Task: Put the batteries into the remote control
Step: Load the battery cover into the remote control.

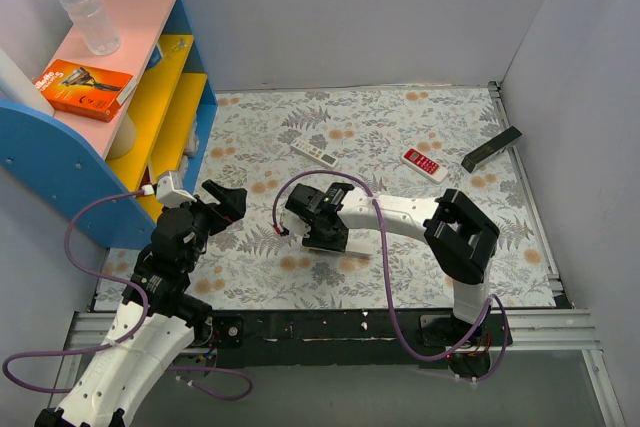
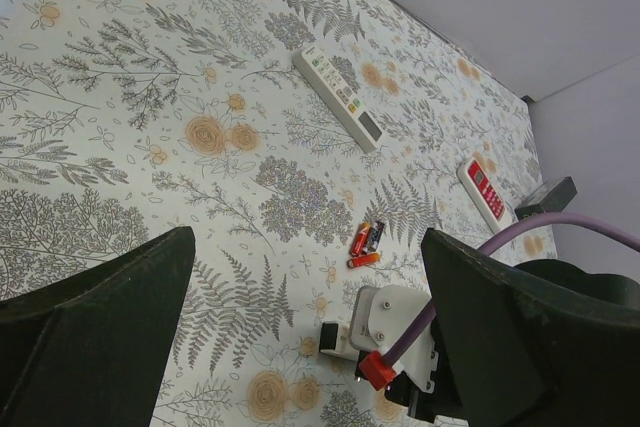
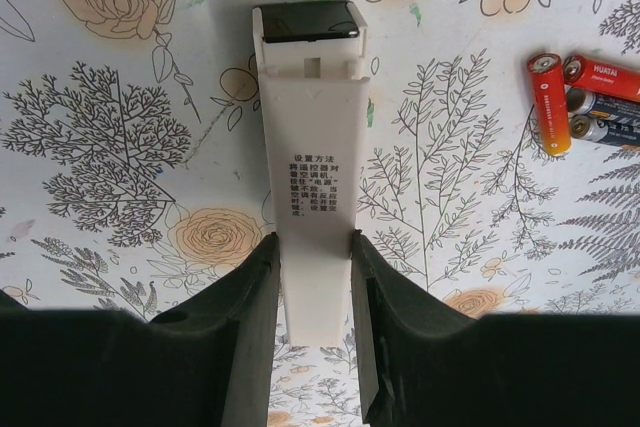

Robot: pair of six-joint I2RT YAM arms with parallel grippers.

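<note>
The remote control [image 3: 310,127] is a long white bar with a dark far end and printed text on its upper face. My right gripper [image 3: 313,257] is shut on its near part and holds it low over the flowered table; it also shows in the top view [image 1: 318,225]. Two slim blue batteries [image 3: 606,117] lie right of the remote, beside two red-orange pieces [image 3: 549,102]. In the left wrist view the remote's dark end [image 2: 328,337] sticks out of the right gripper, with the battery cluster [image 2: 375,235] beyond it. My left gripper [image 1: 226,201] is open and empty, left of the remote.
A shorter white remote with buttons [image 1: 315,154] and a red remote [image 1: 424,164] lie further back. A dark bar [image 1: 491,149] leans at the right wall. A blue and yellow shelf [image 1: 160,97] with a bottle and an orange box stands at the left.
</note>
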